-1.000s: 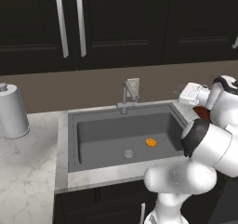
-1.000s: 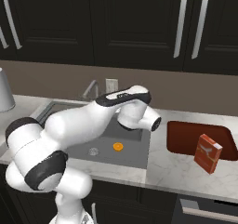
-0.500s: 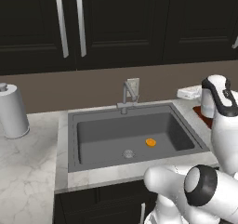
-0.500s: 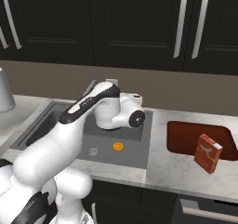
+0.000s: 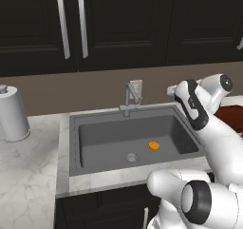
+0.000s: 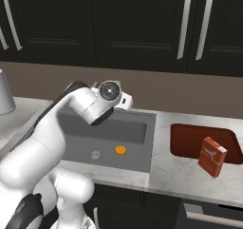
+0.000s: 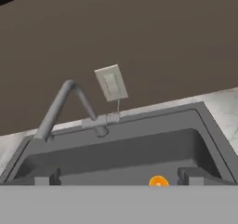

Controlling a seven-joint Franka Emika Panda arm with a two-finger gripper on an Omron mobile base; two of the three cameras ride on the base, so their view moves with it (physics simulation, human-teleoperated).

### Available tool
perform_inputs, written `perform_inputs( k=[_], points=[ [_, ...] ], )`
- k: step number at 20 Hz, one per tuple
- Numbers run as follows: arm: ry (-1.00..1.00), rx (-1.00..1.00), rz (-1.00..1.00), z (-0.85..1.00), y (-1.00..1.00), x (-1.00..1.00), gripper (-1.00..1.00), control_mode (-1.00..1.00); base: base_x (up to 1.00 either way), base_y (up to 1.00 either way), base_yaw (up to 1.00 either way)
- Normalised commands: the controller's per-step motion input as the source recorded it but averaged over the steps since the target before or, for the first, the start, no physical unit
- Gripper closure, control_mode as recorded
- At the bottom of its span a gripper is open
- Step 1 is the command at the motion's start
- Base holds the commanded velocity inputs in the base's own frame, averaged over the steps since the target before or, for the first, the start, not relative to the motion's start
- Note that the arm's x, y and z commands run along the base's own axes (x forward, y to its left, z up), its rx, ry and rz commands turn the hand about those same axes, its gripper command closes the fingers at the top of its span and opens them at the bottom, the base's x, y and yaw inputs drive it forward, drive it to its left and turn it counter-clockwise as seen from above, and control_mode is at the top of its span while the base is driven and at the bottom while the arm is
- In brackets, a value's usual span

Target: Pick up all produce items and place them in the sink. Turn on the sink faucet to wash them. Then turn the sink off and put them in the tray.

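Arm has swung since 1 s ago; then the hand sat over the counter R of the sink w/ the forearm across the basin's R side in right base view; half a sec ago it stood upright by the sink's R rim; now the wrist is up at the sink's back R corner. Gripper [image 7: 119, 180] released, jaws at full spread; the 2 dark fingertips [image 7: 45, 177] sit far apart at bottom of hand view, nothing between them but basin and the orange piece on its floor. Hand cam looks over the sink [image 5: 135, 120] at the faucet [image 7: 69, 108] and white outlet plate [image 7: 111, 82] on the brown backsplash.

Produce: orange piece [image 5: 153, 146] lies on the sink floor, R of the drain [image 5: 131, 157], apart from it; same spot as before; also at bottom of hand view [image 7: 158, 181], between the fingertips but below them, not touched.

Tray [image 6: 190, 138] dark red, on counter R of sink; red box [image 6: 211, 156] stands tilted at its front R; unchanged. Paper towel roll [image 5: 13, 113] far L, unmoved.
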Motion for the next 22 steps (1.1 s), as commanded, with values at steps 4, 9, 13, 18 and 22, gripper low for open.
perform_inputs(
  k=[4,9,13,18,22],
  points=[
    [0.33,0.02,-0.12,-0.06,-0.09,-0.01,-1.0,-1.0,0.0,0.0,0.0],
    [0.22,0.01,-0.06,-0.22,-0.04,0.0,-1.0,-1.0,0.0,0.0,0.0],
    [0.08,0.01,-0.01,-0.16,-0.02,0.0,-1.0,-1.0,0.0,0.0,0.0],
    [0.06,0.0,0.0,-0.21,0.01,0.01,-1.0,-1.0,0.0,0.0,0.0],
    [0.11,-0.01,0.0,-0.32,0.03,0.04,-1.0,-1.0,0.0,0.0,0.0]
  ],
)
